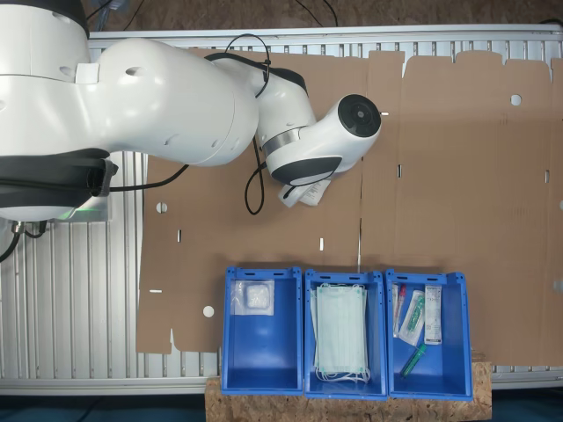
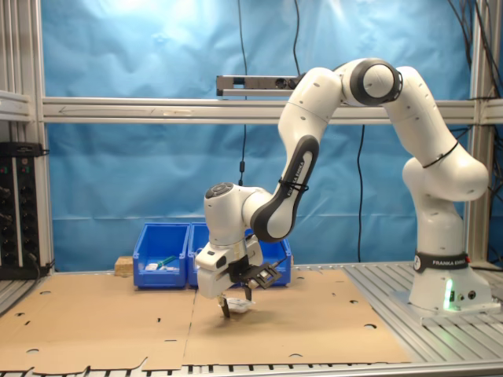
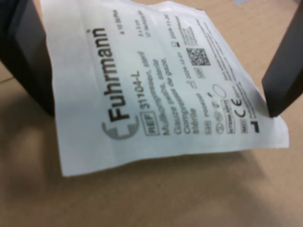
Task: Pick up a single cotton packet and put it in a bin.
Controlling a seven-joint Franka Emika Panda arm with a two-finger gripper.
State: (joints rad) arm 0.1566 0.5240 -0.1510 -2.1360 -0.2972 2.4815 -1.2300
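The cotton packet [image 3: 161,90] is a flat white rectangle with black print, lying on the brown cardboard [image 3: 156,198]. My gripper [image 3: 158,113] is open, its two dark fingers [image 3: 284,71] standing wide apart at the packet's two opposite edges. In the second exterior view the gripper [image 2: 236,308] is down at the cardboard, with the packet [image 2: 240,305] tilted a little between its fingertips. The bin [image 1: 261,369] is a blue crate at the first exterior view's left of a row of three. It holds a clear square packet with a white pad [image 1: 253,297].
The middle blue crate [image 1: 345,387] holds pale green face masks, and the third [image 1: 431,382] holds syringes and narrow packets. The crates stand on a chipboard strip at the cardboard's edge. My arm's wrist [image 1: 325,141] hangs over the cardboard sheet [image 1: 466,176], well away from the crates.
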